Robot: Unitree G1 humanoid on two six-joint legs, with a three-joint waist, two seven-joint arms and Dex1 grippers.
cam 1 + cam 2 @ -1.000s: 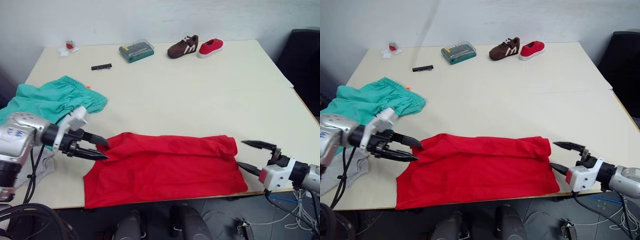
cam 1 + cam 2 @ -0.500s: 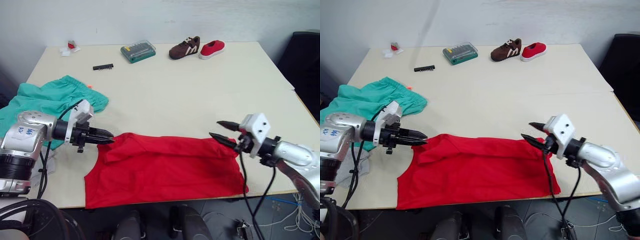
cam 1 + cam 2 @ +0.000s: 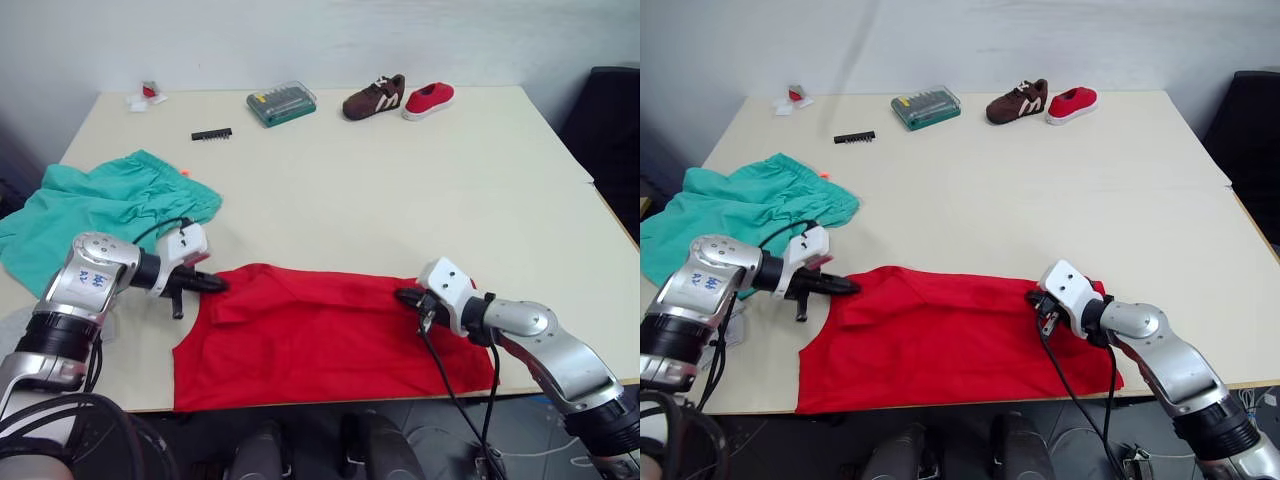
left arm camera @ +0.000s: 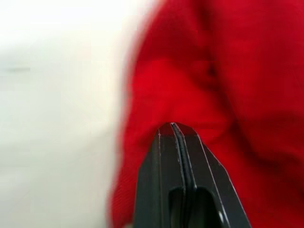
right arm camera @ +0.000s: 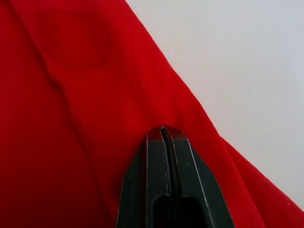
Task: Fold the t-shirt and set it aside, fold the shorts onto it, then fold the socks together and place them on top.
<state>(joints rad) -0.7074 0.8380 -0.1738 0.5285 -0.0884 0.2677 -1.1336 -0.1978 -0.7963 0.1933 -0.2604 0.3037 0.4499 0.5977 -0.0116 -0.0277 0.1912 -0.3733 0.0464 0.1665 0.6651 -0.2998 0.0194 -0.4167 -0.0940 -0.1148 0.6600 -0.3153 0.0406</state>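
Cream table [image 3: 400, 190] against a pale wall; the t-shirt [image 3: 320, 335] is spread flat along the near edge, already folded to a long band. Its left top corner is under the left gripper [image 3: 213, 284], fingers pressed together on the red fabric in the left wrist view. The cloth inward of the right top corner is under the right gripper [image 3: 404, 296], fingers closed on top of it. The shorts [image 3: 105, 205] are bunched at the left edge of the table, just behind the left arm and apart from the shirt. Far side is occupied by a green bit case [image 3: 281, 102], a brown shoe [image 3: 372, 96] touching a red shoe [image 3: 430, 98], a black bit strip [image 3: 211, 133] and a small red-and-white scrap [image 3: 143, 94], all well apart from the shirt. A dark chair [image 3: 610, 130] is seen at the right.
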